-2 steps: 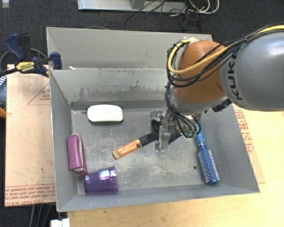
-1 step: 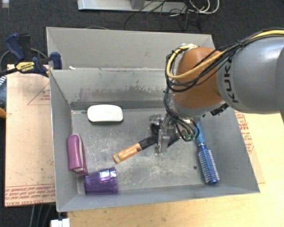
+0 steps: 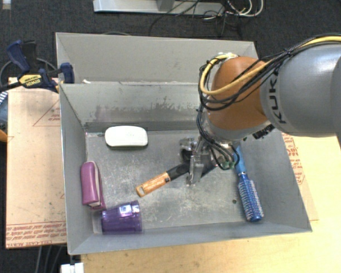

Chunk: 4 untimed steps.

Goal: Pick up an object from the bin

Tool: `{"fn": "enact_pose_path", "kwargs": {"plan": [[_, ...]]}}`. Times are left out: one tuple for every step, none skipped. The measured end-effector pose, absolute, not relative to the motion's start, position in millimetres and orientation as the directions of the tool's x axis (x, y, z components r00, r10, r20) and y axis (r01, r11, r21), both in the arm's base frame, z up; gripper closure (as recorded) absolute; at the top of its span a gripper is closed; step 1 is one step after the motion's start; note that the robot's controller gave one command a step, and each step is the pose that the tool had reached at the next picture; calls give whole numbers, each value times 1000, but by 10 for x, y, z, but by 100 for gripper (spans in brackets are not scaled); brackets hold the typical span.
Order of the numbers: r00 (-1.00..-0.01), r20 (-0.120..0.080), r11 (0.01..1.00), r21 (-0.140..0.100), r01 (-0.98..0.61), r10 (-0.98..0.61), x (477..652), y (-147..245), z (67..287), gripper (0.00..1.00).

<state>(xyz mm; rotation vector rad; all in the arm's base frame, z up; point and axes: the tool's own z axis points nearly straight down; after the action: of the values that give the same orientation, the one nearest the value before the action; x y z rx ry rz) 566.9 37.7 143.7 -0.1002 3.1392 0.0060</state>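
My gripper [image 3: 194, 164] is low in the middle of the bin, under the orange wrist cover. Its tip stands at the black end of a slim tool with a tan, cork-like handle [image 3: 154, 185], which lies slanted on the bin floor, handle toward the lower left. Whether the tool's black end is gripped cannot be told. A blue hairbrush [image 3: 249, 195] lies just right of the gripper, with its bristle head toward the front wall.
A white oval bar [image 3: 126, 136] rests near the back wall on the left. A purple flat case [image 3: 90, 183] and a purple see-through cup lie in the front left corner. The arm comes in from the right.
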Motion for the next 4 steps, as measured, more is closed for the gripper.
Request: {"fn": "enact_pose_path", "kwargs": {"plan": [[-998,-1,998,4,-64,-64,5669,376,1437,100],[-998,-1,998,4,-63,-63,5670,375,1437,100],[-998,-1,998,4,-63,-63,5670,375,1437,100],[-995,-2,995,5,-104,-104,5738,276,1671,100]]}}
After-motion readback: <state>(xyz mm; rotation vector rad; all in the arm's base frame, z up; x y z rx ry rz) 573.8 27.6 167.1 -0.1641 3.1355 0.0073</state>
